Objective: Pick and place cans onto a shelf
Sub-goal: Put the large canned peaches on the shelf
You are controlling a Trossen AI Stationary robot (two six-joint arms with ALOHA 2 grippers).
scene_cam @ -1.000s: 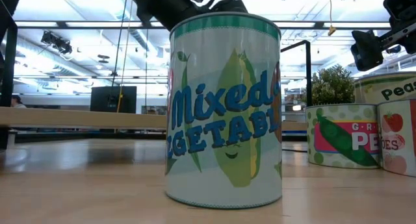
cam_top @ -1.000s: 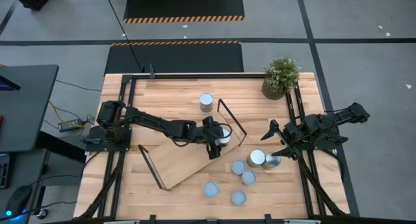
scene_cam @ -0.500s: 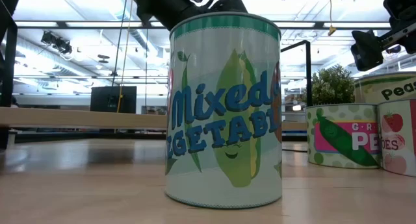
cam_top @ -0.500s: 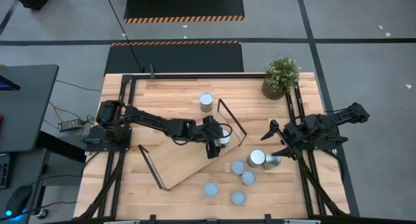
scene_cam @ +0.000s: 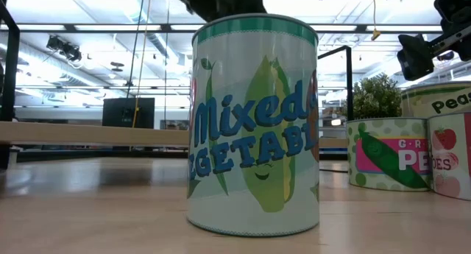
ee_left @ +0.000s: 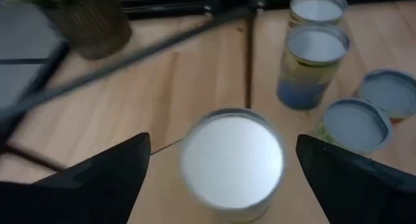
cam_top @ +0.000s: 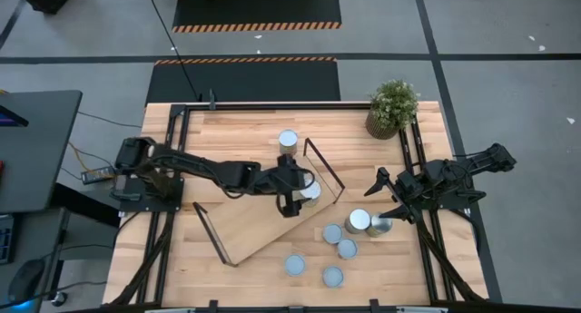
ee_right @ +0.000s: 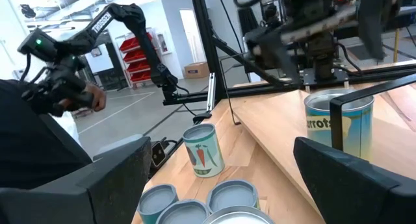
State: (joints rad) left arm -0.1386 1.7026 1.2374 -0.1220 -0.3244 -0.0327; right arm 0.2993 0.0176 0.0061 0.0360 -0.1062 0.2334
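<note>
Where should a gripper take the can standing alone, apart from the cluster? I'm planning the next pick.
Grip the lone can across its curved side wall, coming straight down from above. It stands upright, round top up, with bare table around it. The shelf's black end frame stands apart to one side, so the fingers probably have room.

robotics lab or workshop: hazard-striped floor mats (cam_top: 257,9), red parts bins (ee_right: 133,60), another robot arm (ee_right: 97,29) beyond the table.
</note>
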